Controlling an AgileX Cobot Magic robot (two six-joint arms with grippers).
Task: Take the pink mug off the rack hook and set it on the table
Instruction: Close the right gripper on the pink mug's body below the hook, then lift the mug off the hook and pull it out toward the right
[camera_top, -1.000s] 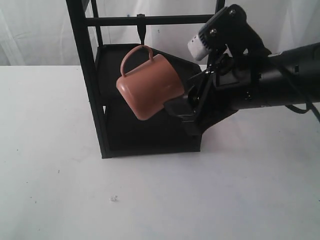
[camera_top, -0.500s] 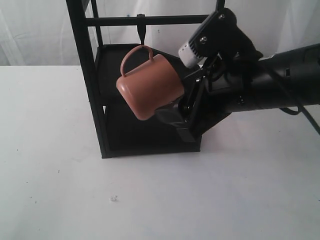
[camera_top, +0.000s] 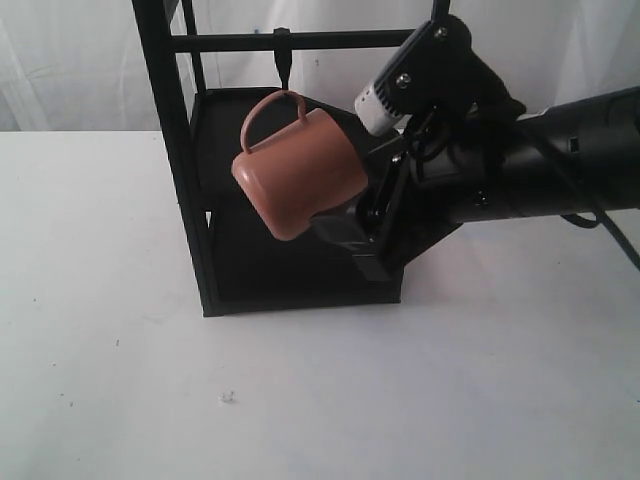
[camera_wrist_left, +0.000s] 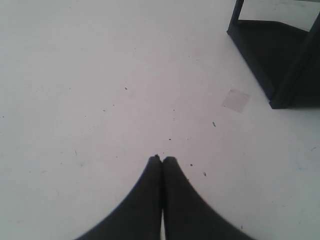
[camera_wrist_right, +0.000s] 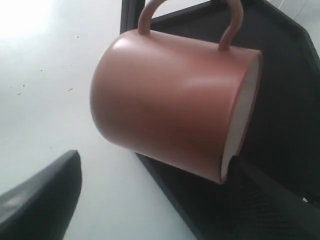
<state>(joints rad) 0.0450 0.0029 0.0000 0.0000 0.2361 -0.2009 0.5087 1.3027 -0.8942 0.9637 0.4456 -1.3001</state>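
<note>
The pink mug (camera_top: 300, 175) hangs tilted by its loop handle from the rack hook (camera_top: 284, 65) on the black rack's crossbar. My right gripper (camera_top: 358, 205) reaches in from the right and stands open. In the right wrist view the pink mug (camera_wrist_right: 170, 110) fills the frame above the right gripper (camera_wrist_right: 155, 160). One finger (camera_wrist_right: 45, 195) stands apart over the table, and the other finger (camera_wrist_right: 270, 200) is at the mug's cream rim; contact cannot be told. My left gripper (camera_wrist_left: 161, 159) is shut with nothing in it, well above the table (camera_wrist_left: 100, 75). It is outside the exterior view.
The tall black rack (camera_top: 170, 150) stands on the white table (camera_top: 450, 380), with its lower shelf (camera_wrist_right: 285, 100) right under the mug. In the left wrist view the rack's base corner (camera_wrist_left: 272, 75) lies at the far side. A small white speck (camera_top: 228, 397) lies on the table.
My right gripper has moved left, closer in round the mug, and now holds nearly still. The mug still hangs on the hook and has not moved.
</note>
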